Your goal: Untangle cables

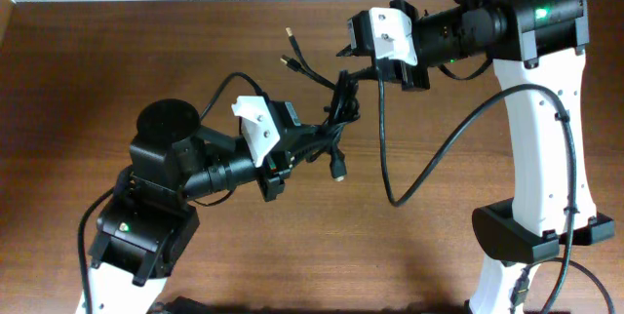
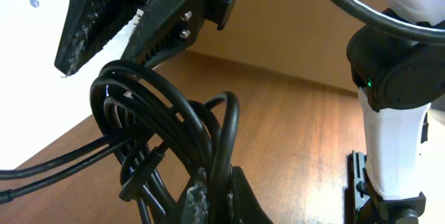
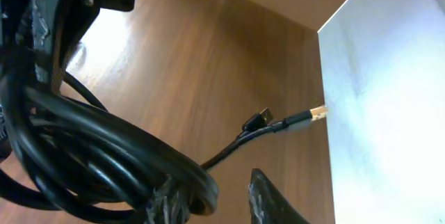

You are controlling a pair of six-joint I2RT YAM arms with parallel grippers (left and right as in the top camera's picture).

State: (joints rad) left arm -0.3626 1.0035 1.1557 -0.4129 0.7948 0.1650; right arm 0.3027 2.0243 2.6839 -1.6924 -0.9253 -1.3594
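Cables [image 1: 337, 117] hang in a black knot above the tabletop [image 1: 439, 246], strung between both arms. On the left, the left hand [image 1: 308, 146] is clamped narrow on a few strands low in the bundle. Two gold-tipped plugs [image 1: 289, 34] stick out toward the back, and another plug [image 1: 338, 172] dangles beneath. On the right, the right hand [image 1: 349, 78] has its fingers [image 3: 268, 200] apart, with the coil hooked over one of them and nothing in the gap between.
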